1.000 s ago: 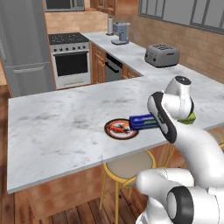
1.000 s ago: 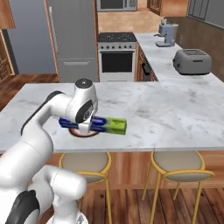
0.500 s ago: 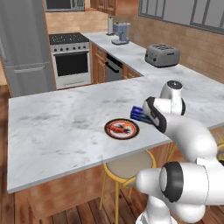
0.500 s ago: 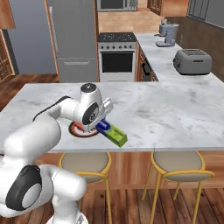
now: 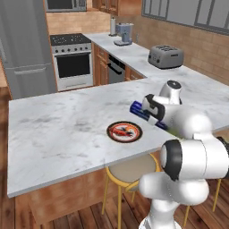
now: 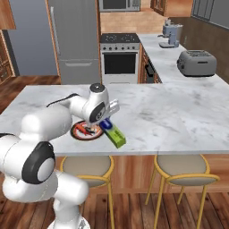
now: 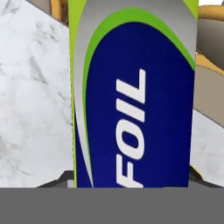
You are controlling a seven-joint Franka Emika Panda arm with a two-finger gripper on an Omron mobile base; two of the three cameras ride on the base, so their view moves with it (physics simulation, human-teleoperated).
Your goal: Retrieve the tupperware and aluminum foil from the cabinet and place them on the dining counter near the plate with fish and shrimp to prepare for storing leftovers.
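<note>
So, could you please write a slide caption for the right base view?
Arm holds the foil box low over the marble counter, right beside the plate of seafood.

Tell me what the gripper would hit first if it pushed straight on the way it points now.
The aluminum foil box is first: the hand view looks straight down onto its blue face. The gripper appears to straddle it near the plate. Beneath the box lies the marble dining counter; the gap under it is unclear.

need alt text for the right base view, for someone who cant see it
A white robot arm holds a blue and green aluminum foil box low over the front edge of a marble dining counter, just right of a small plate of red food. Behind stand a toaster, oven and fridge.
</note>
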